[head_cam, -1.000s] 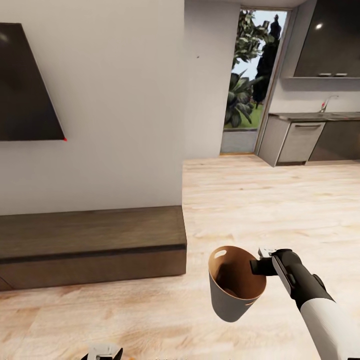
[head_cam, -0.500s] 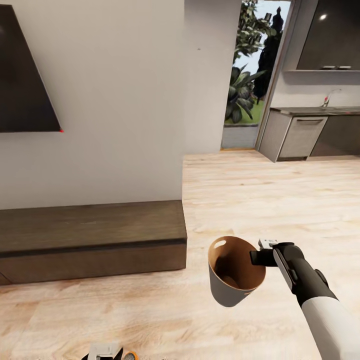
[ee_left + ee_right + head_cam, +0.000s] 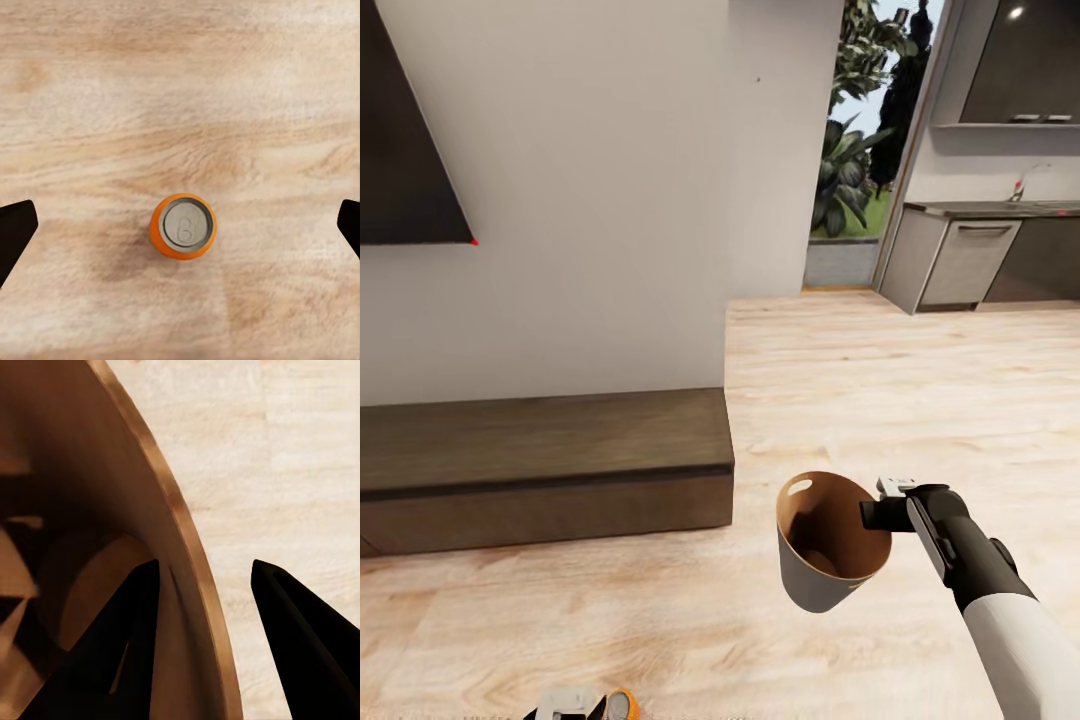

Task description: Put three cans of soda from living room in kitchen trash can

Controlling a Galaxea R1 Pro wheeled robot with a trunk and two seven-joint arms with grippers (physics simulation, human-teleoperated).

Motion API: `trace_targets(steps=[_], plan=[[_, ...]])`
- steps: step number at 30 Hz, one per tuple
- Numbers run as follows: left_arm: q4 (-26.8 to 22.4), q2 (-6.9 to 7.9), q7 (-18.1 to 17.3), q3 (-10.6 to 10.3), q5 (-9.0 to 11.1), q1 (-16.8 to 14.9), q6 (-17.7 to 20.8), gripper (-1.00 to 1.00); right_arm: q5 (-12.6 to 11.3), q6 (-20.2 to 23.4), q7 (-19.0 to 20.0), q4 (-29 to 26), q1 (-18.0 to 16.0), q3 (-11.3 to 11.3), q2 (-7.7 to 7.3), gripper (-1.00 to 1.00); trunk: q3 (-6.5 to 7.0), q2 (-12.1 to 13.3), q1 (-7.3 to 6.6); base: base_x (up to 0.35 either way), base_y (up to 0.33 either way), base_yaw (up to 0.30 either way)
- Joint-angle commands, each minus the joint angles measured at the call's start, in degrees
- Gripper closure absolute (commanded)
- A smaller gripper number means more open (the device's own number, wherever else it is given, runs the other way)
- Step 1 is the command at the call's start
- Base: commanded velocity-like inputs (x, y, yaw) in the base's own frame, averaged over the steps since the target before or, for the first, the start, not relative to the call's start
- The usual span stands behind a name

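Note:
My right gripper is shut on the rim of the tash can, a pale grey bucket with a copper-brown inside, held tilted above the wood floor. In the right wrist view one finger sits inside the tash can wall and the other outside. An orange can of soda with a silver top stands upright on the floor, seen from straight above. My left gripper hangs open over it, its fingertips far apart on either side. That can of soda and left gripper show at the head view's bottom edge.
A low dark wood bench runs along the white wall at left, under a dark screen. Light plank floor stretches ahead to a garden doorway and grey kitchen cabinets at the far right.
The whole head view has shifted with the camera's motion. The orange can has come into sight at the bottom edge beside the left gripper. The right gripper still holds the bucket.

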Motion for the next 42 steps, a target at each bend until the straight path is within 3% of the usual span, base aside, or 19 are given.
trace_targets(steps=[1,9,14,24,36,42], plan=[[0.0,-0.01,0.0,0.0,0.0,0.0,0.0,-1.00,-0.8,0.1,0.0,0.0,0.0,0.0,-0.01,1.00,-0.27,-0.4,0.22,0.000,0.000,0.000],[0.0,-0.05,-0.1,-0.3,0.0,0.0,0.0,-1.00,-0.8,0.0,-0.1,0.0,0.0,0.0,0.04,1.00,-2.38,-3.6,1.98,0.000,0.000,0.000],[0.1,-0.06,-0.1,-2.4,0.0,0.0,0.1,-1.00,-0.8,0.0,-0.1,0.0,0.0,0.0,0.04,1.00,-3.66,-5.6,3.08,0.000,0.000,0.000],[0.0,-0.06,-0.1,-3.2,0.0,0.0,0.1,-1.00,-0.8,-0.1,0.0,0.0,0.0,0.0,0.05,1.00,-6.16,-9.6,5.27,0.000,0.000,0.000],[-0.3,-0.06,-0.4,-3.7,0.0,0.0,0.0,-1.00,-0.9,-0.1,0.0,-0.4,0.0,0.0,0.05,1.00,-6.82,-9.6,5.27,0.013,-0.012,0.000],[-0.3,-0.04,-0.3,-7.3,0.1,0.0,0.0,-1.00,-0.9,0.0,-0.1,-0.6,0.0,0.1,0.11,1.00,-6.88,-9.6,5.27,0.150,-0.118,0.000]])
